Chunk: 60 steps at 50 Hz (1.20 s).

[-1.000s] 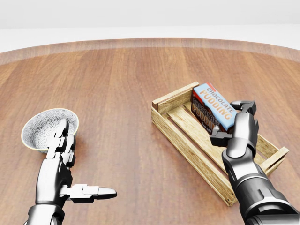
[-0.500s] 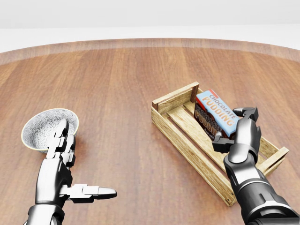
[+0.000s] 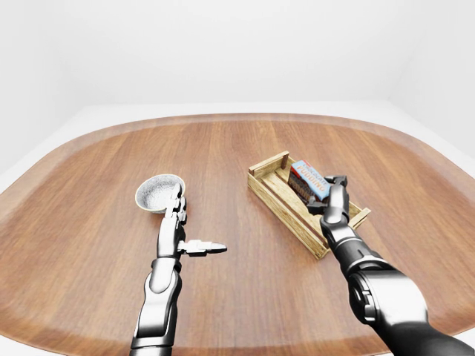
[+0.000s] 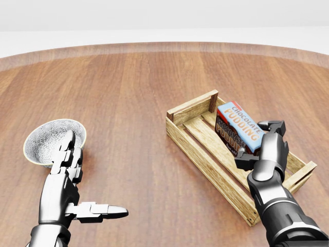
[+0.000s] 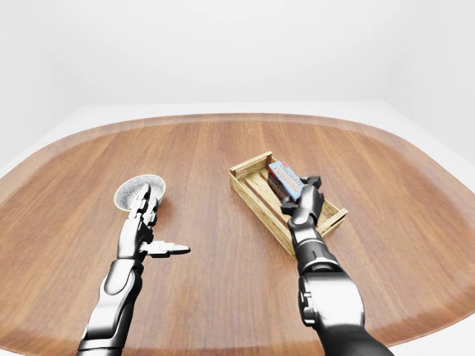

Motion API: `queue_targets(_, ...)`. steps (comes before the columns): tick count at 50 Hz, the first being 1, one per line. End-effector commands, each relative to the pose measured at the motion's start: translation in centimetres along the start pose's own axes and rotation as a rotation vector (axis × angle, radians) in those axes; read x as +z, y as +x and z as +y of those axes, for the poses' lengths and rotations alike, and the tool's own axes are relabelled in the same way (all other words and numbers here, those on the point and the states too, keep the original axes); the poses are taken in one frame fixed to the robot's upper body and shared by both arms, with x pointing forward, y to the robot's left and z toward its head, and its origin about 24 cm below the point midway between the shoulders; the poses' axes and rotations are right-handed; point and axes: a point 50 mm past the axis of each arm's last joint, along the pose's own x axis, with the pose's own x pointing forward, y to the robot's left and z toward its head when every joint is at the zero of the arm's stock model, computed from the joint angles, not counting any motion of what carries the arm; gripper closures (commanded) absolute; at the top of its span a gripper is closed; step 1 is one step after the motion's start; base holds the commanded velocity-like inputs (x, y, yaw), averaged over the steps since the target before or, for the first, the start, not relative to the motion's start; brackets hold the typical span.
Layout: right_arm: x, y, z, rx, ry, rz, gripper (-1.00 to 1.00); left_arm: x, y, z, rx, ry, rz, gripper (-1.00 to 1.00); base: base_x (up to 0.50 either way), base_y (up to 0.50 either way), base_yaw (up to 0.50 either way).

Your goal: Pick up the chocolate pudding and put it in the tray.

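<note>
One box reads "CHOCOLATE PUDDING": capitals on its blue top face, larger letters on its dark brown side. This chocolate pudding [image 4: 237, 128] is held by the right hand above the single wooden tray [image 4: 203, 154], a slatted crate set at a slant on the round wooden table [image 4: 139, 98], and it is toward the tray's upper end in the head view, tilted with its blue face up. The right hand [image 4: 263, 144] reaches over the tray's lower half, its fingers [image 4: 272, 125] spread on either side of the box's near end. One patterned grey bowl [image 4: 51, 140] stands well apart at the left of the head view, with nothing visible inside. The left hand [image 4: 69, 175] hovers just below the bowl, fingers straight and spread, thumb pointing right, holding nothing.
</note>
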Motion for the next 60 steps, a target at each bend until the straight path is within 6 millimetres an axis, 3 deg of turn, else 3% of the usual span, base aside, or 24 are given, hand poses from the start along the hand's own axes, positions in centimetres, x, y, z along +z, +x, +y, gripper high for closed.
queue_targets(1, -0.4, -0.1, -0.2, -0.024, 0.003, 0.015, 1.00, -0.1, 0.1, -0.1, -0.013, -0.017, 0.010, -1.00, 0.00, 0.00, 0.00)
queue_targets(5, -1.3, -0.3, 0.0, -0.030, -0.025, 0.034, 1.00, -0.1, 0.1, -0.1, -0.013, -0.017, 0.010, -1.00, 0.00, 0.00, 0.00)
queue_targets(16, -0.6, 0.0, -0.3, -0.035, -0.024, 0.013, 1.00, -0.2, 0.1, -0.1, -0.014, -0.016, 0.011, -1.00, 0.00, 0.00, 0.00)
queue_targets(25, -2.0, -0.5, -0.2, -0.047, -0.068, 0.038, 1.00, -0.2, 0.1, -0.1, -0.015, -0.016, 0.010, -1.00, 0.00, 0.00, 0.00)
queue_targets(33, -1.1, -0.1, -0.4, -0.048, -0.059, 0.017, 1.00, -0.2, 0.1, -0.1, -0.016, -0.016, 0.010, -1.00, 0.00, 0.00, 0.00)
queue_targets(56, -1.7, -0.4, -0.2, -0.048, -0.092, 0.022, 1.00, -0.2, 0.1, -0.1, -0.017, -0.015, 0.010, -1.00, 0.00, 0.00, 0.00)
queue_targets(60, -2.9, -0.8, 0.1, -0.030, -0.124, 0.042, 1.00, -0.2, 0.1, -0.1, -0.016, -0.016, 0.009, -1.00, 0.00, 0.00, 0.00)
